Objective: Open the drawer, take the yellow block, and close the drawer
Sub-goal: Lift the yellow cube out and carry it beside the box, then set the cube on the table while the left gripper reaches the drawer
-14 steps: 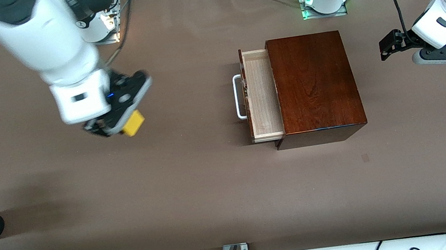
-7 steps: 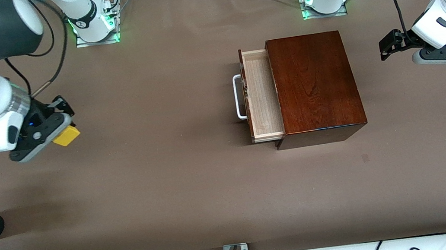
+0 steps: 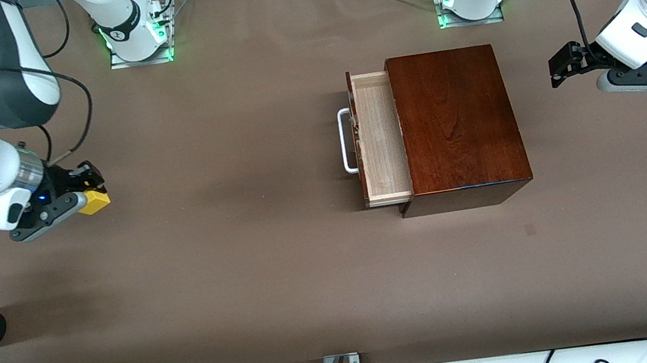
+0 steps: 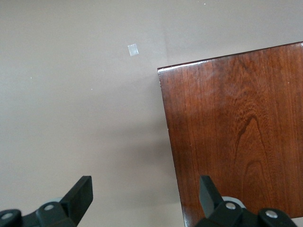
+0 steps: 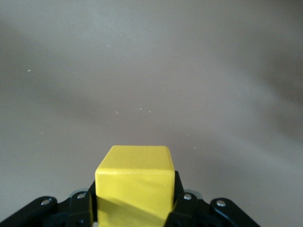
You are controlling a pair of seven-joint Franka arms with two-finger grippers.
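My right gripper [image 3: 86,196] pinches the block [image 3: 93,201] — over bare table [image 3: 249,280] at my right arm's end. My left gripper [image 3: 561,69] waits, fingers apart, beside the box [image 3: 455,125] — drawer [image 3: 379,135] open.

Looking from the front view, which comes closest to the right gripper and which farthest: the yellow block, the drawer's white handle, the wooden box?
1. yellow block: clamped in the right gripper.
2. white handle: on the open drawer, mid-table.
3. wooden box: toward the left arm's end.

Right gripper [image 3: 85,191] clamped; left gripper [image 4: 144,191] spread, waiting.
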